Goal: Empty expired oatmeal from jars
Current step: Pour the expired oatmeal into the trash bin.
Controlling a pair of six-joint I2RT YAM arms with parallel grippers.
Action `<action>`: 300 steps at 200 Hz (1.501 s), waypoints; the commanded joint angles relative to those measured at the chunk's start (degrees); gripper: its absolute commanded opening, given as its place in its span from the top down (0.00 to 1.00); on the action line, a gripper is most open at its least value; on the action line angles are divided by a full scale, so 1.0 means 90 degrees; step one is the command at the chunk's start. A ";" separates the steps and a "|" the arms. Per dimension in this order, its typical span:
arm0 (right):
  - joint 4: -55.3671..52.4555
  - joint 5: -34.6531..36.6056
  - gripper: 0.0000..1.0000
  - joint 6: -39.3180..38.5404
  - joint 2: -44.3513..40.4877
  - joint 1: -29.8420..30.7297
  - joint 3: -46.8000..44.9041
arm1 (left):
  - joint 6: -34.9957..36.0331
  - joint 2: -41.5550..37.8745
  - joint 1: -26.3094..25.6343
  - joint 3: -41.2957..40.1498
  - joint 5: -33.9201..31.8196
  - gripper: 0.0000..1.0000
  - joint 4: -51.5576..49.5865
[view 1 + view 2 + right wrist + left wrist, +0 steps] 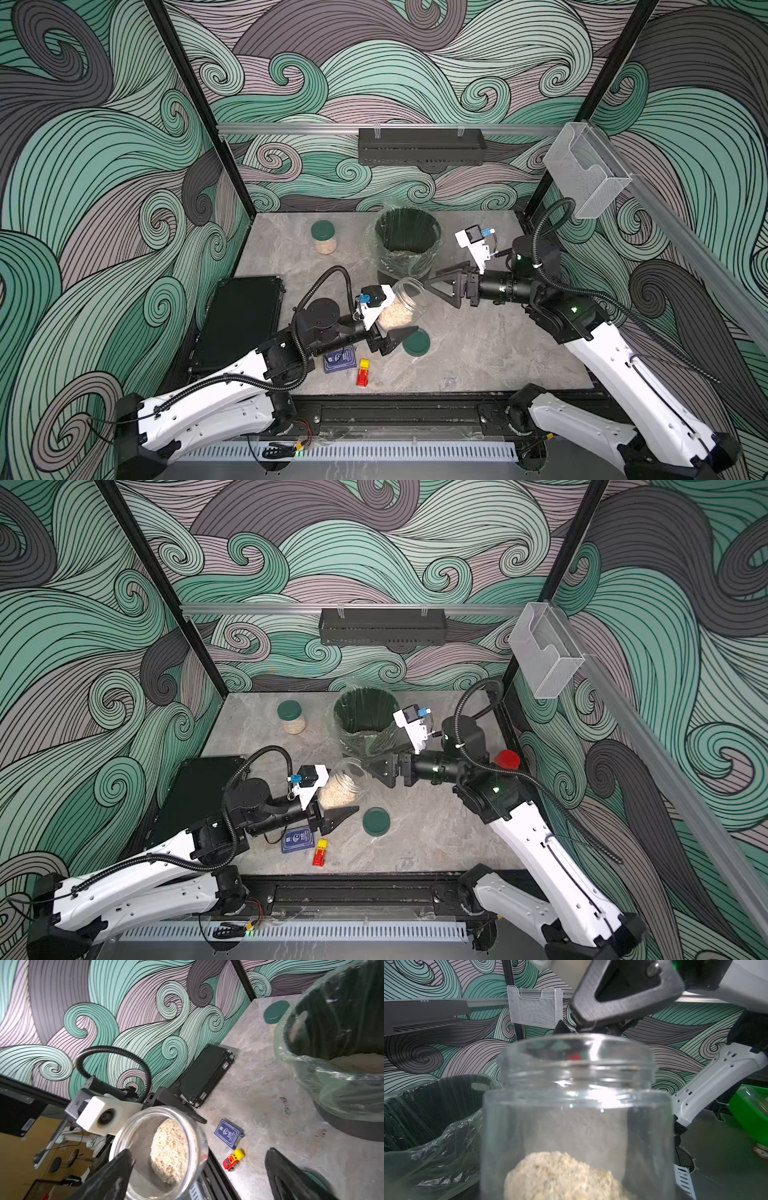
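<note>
My left gripper (391, 319) clamps the base end of a clear, smooth round jar (406, 300). The jar is tilted, with its open threaded mouth towards my right gripper (433, 279), whose jaws stand wide near the rim. Oatmeal (169, 1153), pale and flaky, heaps at the base end. A flat dark green lid (416, 342) lies on the grey marbled table (478, 345) beside it. Behind stands a black ribbed bin (407, 235) with a crinkled clear liner. A capped jar (323, 237) stands to its left. Wave-patterned walls (104, 166) enclose the cell.
</note>
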 commanded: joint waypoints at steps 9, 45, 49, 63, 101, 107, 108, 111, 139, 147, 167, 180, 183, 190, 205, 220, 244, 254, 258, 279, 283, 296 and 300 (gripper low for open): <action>0.0791 -0.0345 0.01 0.0341 -0.0056 0.0291 -0.0159 | 0.0160 -0.0012 -0.0017 0.0437 0.0126 0.35 0.0409; 0.0351 0.0037 0.01 0.0009 0.0135 0.0672 -0.0111 | 0.0180 0.0049 -0.0024 0.0476 0.0144 0.35 0.0419; 0.0216 0.0117 0.01 -0.0069 0.0158 0.0687 -0.0080 | 0.0185 0.0049 -0.0017 0.0475 0.0150 0.35 0.0425; -0.0201 0.0442 0.01 -0.0392 0.0198 0.0685 -0.0009 | 0.0203 0.0019 -0.0017 0.0471 0.0140 0.35 0.0438; -0.0221 0.0362 0.01 -0.0370 0.0282 0.0826 -0.0088 | 0.0272 -0.0020 -0.0021 0.0486 0.0096 0.35 0.0430; -0.0199 0.0335 0.01 -0.0344 0.0310 0.0889 -0.0090 | 0.0281 -0.0010 -0.0019 0.0488 0.0097 0.35 0.0430; -0.0199 0.0339 0.01 -0.0343 0.0317 0.0904 -0.0085 | 0.0282 -0.0005 -0.0022 0.0489 0.0096 0.35 0.0435; -0.0200 0.0344 0.01 -0.0345 0.0336 0.0938 -0.0074 | 0.0282 0.0000 -0.0017 0.0486 0.0097 0.35 0.0435; -0.0269 0.0383 0.01 -0.0347 0.0464 0.1161 -0.0060 | 0.0284 0.0039 -0.0016 0.0480 0.0106 0.35 0.0458; -0.0277 0.0371 0.01 -0.0334 0.0496 0.1195 -0.0071 | 0.0285 0.0034 -0.0021 0.0480 0.0115 0.35 0.0477; -0.0214 0.0324 0.01 -0.0272 0.0602 0.1264 -0.0062 | 0.0292 0.0058 -0.0019 0.0481 0.0140 0.35 0.0487; -0.0156 0.0309 0.01 -0.0249 0.0663 0.1316 -0.0042 | 0.0312 0.0061 -0.0022 0.0485 0.0157 0.35 0.0486; -0.0146 0.0306 0.01 -0.0244 0.0674 0.1326 -0.0035 | 0.0317 0.0066 -0.0023 0.0482 0.0155 0.35 0.0485; -0.0119 0.0286 0.01 -0.0244 0.0704 0.1358 -0.0017 | 0.0327 0.0067 -0.0017 0.0489 0.0154 0.35 0.0487; -0.0085 0.0266 0.02 -0.0239 0.0766 0.1395 0.0014 | 0.0341 0.0063 -0.0024 0.0491 0.0155 0.35 0.0460; -0.0066 0.0205 0.06 -0.0249 0.0827 0.1426 0.0034 | 0.0370 0.0053 -0.0019 0.0494 0.0151 0.35 0.0449; -0.0068 0.0066 0.18 -0.0220 0.0898 0.1446 0.0038 | 0.0409 0.0023 -0.0020 0.0486 0.0106 0.35 0.0437; -0.0048 0.0050 0.26 -0.0185 0.0902 0.1446 0.0041 | 0.0431 0.0021 -0.0019 0.0494 0.0091 0.34 0.0420; -0.0033 0.0043 0.29 -0.0165 0.0901 0.1446 0.0038 | 0.0443 0.0029 -0.0022 0.0496 0.0082 0.34 0.0420; 0.0089 0.0035 0.46 0.0019 0.0879 0.1444 0.0037 | 0.0485 0.0039 -0.0022 0.0490 0.0038 0.30 0.0421; 0.0110 0.0043 0.49 0.0058 0.0880 0.1441 0.0041 | 0.0486 0.0037 -0.0017 0.0495 0.0016 0.29 0.0429; 0.0129 0.0107 0.61 0.0158 0.0871 0.1438 0.0055 | 0.0488 0.0038 -0.0016 0.0480 -0.0053 0.23 0.0452; 0.0138 0.0124 0.62 0.0186 0.0871 0.1437 0.0063 | 0.0488 0.0039 -0.0018 0.0481 -0.0082 0.20 0.0460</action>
